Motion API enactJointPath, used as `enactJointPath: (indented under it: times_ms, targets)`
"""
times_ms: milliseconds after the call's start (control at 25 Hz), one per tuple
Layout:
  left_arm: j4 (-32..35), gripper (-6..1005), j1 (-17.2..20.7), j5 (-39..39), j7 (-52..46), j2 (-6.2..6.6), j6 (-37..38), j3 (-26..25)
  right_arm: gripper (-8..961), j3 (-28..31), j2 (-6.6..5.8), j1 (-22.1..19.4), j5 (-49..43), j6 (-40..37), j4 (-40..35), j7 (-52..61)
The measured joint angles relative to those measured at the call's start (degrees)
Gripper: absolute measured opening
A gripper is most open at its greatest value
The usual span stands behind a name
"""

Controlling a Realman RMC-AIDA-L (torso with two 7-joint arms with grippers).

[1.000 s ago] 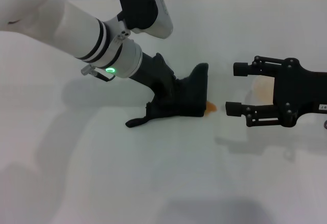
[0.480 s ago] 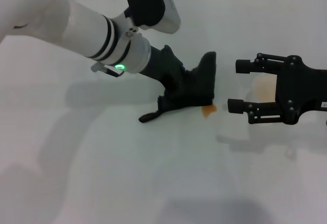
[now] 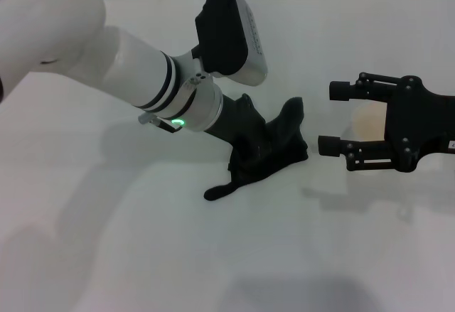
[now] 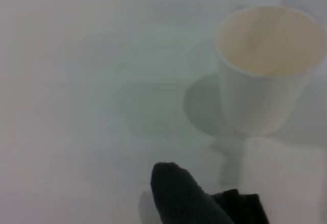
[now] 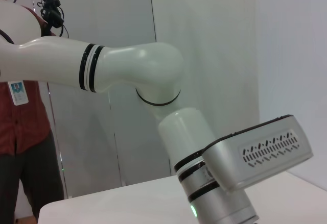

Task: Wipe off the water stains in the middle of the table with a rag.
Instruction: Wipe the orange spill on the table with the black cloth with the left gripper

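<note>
Left gripper (image 3: 250,136) is clamped on the black rag (image 3: 274,152), pressing it onto the mid tabletop (image 3: 142,255). Right gripper (image 3: 335,119) sits just beside it, jaws wide.

A white paper cup (image 4: 265,68) stands upright on the counter in the left wrist view, its tan inside showing and a soft grey shadow pooled at its foot. In the head view the cup's faint tan inside lies toward three o'clock. In the right wrist view a person (image 5: 23,127) in a red shirt with a badge stands at nine o'clock.
</note>
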Motion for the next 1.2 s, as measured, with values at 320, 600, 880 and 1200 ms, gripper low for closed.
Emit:
enactJointPath:
  times_ms: [320,600,880,1200]
  targets:
    - [-0.21,75,0.19,-1.86,0.11,-0.07,3.26,1.51,833,0.00,-0.01,0.06,0.02,-0.01,0.01,0.00]
    - [0.20,74,0.95,-3.77,1.73,-0.11,7.05,2.72,833,-0.29,0.00,0.15,0.06,0.09,0.01,-0.10]
    - [1.01,74,1.93,-4.01,2.52,-0.11,9.76,2.76,832,-0.42,0.03,0.25,0.06,0.10,0.01,-0.17]
    - [2.46,74,2.88,-4.58,3.10,0.01,12.08,2.78,832,-0.44,0.08,0.27,0.06,0.27,0.25,-0.20]
